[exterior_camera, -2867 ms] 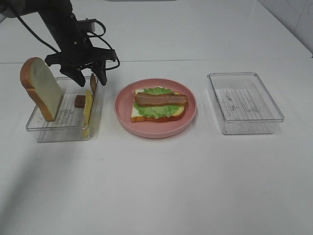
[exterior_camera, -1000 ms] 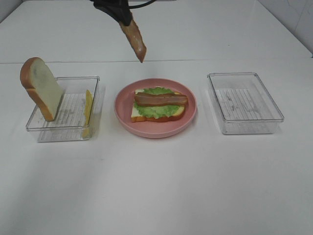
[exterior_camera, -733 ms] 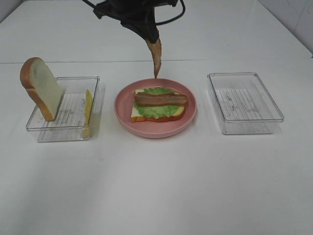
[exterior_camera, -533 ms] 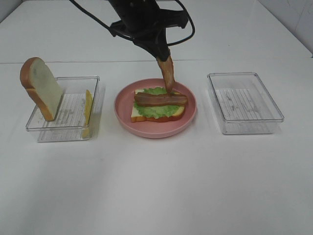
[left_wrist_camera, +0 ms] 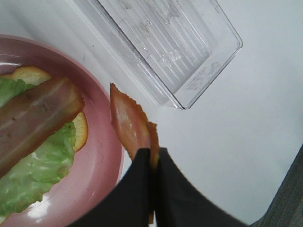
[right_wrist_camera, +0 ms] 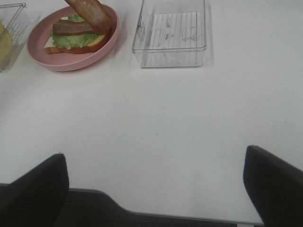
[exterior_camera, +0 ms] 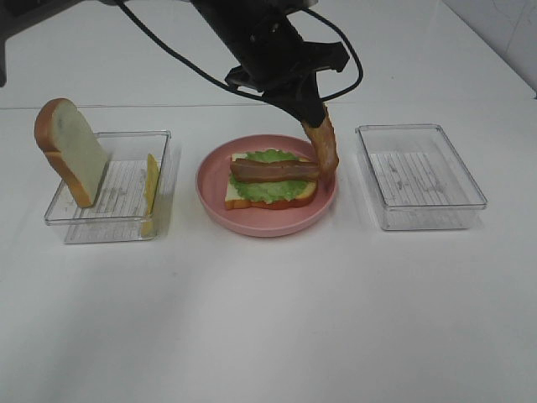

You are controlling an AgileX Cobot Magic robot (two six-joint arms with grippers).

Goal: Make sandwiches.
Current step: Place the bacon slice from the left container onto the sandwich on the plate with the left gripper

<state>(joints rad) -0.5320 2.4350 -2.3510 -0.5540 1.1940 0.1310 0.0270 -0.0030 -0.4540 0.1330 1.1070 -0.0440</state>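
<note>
While the left gripper (exterior_camera: 312, 116) is clamped tight on the upper end of a reddish-brown meat strip (exterior_camera: 324, 149), the strip hangs over the right rim of the pink plate (exterior_camera: 252, 225). I cannot tell whether its lower tip touches the rim. Just beside it on the plate lies the open sandwich (exterior_camera: 270, 186): a bread slice, ruffled lettuce and one strip laid across the top. The plate sits at the middle of the desk (exterior_camera: 268, 319). Toward the desk's left edge, the left tray (exterior_camera: 109, 228) holds a loaf-end bread piece (exterior_camera: 71, 151) leaning at its far left corner and a cheese square (exterior_camera: 151, 183) on edge against its right wall. The right tray (exterior_camera: 419, 178) stands toward the right edge. The right gripper (right_wrist_camera: 155, 182) hovers over the near edge, jaws spread wide, gripping nothing.
</note>
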